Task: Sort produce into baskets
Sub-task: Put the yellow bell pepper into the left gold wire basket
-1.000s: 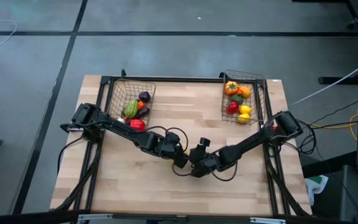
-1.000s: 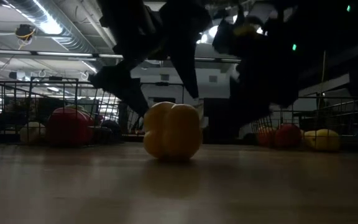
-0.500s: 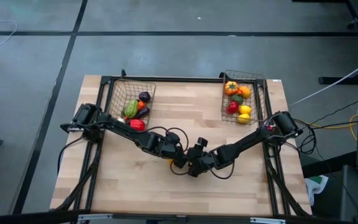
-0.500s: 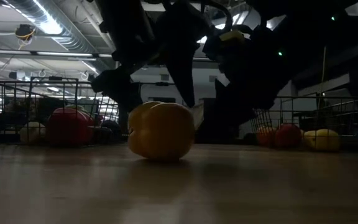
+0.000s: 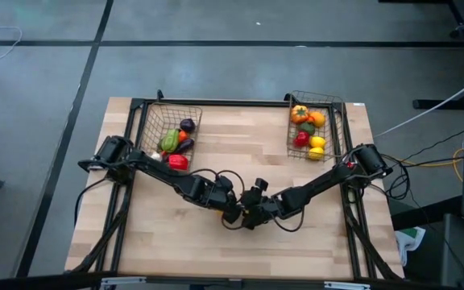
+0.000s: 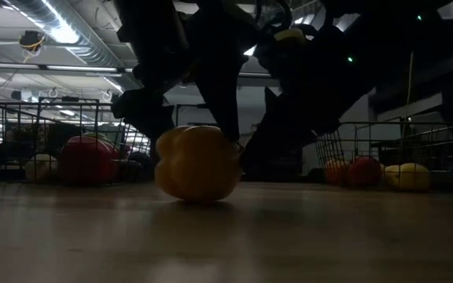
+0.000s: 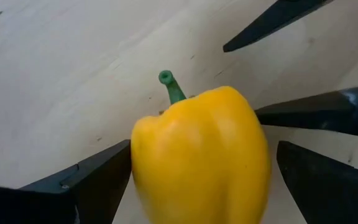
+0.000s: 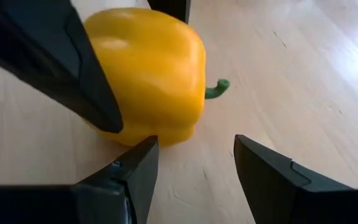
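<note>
A yellow pepper (image 7: 197, 155) lies on its side on the wooden table (image 5: 176, 242), near the middle, with its green stem (image 7: 171, 87) level. My left gripper (image 5: 234, 211) is open, with one finger on either side of the pepper. My right gripper (image 5: 252, 216) is open just to the right of the pepper, which lies ahead of its fingertips in the right wrist view (image 8: 145, 74). Two wire baskets hold produce at the far left (image 5: 155, 121) and the far right (image 5: 337, 121). My left gripper comes slanting down from the table's left. One finger (image 7: 98, 180) lies against the pepper's side (image 7: 135, 168), and the other finger (image 7: 316, 180) stands a small gap off. The pepper rests on the table. My right gripper has one fingertip (image 8: 143, 152) close by the pepper's lower edge; I cannot tell whether it touches.
The left basket holds a green piece (image 5: 169, 142), purple pieces (image 5: 187, 125) and a red pepper (image 5: 178, 161) at its near edge. The right basket holds orange (image 5: 300, 114), red (image 5: 301, 138) and yellow (image 5: 317, 148) pieces. Bare wood lies along the near edge.
My right gripper has gone toward the table's left, up to the pepper. The pepper has shifted a little toward the table's left and turned about on the table, staying between my left gripper's fingers.
</note>
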{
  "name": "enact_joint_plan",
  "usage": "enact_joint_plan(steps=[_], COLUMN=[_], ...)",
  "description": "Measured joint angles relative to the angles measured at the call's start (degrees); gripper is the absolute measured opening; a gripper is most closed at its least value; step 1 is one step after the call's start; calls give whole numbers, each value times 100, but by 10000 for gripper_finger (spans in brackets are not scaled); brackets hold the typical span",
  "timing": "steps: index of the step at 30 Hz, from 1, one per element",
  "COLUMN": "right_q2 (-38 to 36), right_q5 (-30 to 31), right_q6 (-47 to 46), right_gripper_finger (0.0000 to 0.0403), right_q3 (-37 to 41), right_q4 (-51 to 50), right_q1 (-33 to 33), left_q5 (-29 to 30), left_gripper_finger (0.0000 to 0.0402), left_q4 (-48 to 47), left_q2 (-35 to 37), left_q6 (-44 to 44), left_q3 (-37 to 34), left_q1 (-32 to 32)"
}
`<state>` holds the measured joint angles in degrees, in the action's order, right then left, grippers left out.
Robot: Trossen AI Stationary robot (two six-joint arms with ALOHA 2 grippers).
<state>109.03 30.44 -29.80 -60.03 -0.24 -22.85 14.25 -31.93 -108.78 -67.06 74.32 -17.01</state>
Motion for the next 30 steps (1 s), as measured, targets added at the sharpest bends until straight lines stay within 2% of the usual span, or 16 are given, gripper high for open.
enact_joint_plan(steps=[8,22,30], right_q2=[0,-51,-564], right_q5=[26,-104,-107], right_q6=[2,7,23], right_gripper_finger=[209,209,209], right_q3=[0,0,0], right_q4=[-23,-171,-879], right_q1=[-2,4,4], left_q5=[89,128,137], left_gripper_finger=[386,385,338], left_q4=[66,-125,-452], left_q2=[-43,-43,-43], left_q6=[9,704,694], left_q3=[0,0,0], left_q1=[-40,-40,-57])
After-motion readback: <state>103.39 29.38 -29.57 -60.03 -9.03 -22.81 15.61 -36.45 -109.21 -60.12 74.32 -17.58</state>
